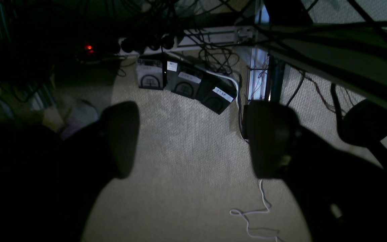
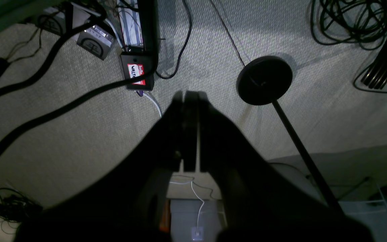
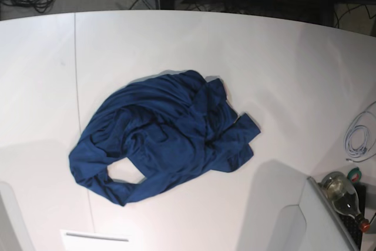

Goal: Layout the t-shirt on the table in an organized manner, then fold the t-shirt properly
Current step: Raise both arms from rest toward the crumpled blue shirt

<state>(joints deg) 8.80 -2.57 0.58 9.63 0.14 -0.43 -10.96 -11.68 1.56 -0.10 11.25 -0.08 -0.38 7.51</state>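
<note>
One crumpled t-shirt, one white table, two grippers off-table

The floor is pale woven carpet, dimly lit and strewn with black cables. Dark labelled boxes lie beside a power strip with a red light, and a white cord trails nearby. A round black stand base rests on the carpet, and a bottle stands at the base view's lower right.
</note>
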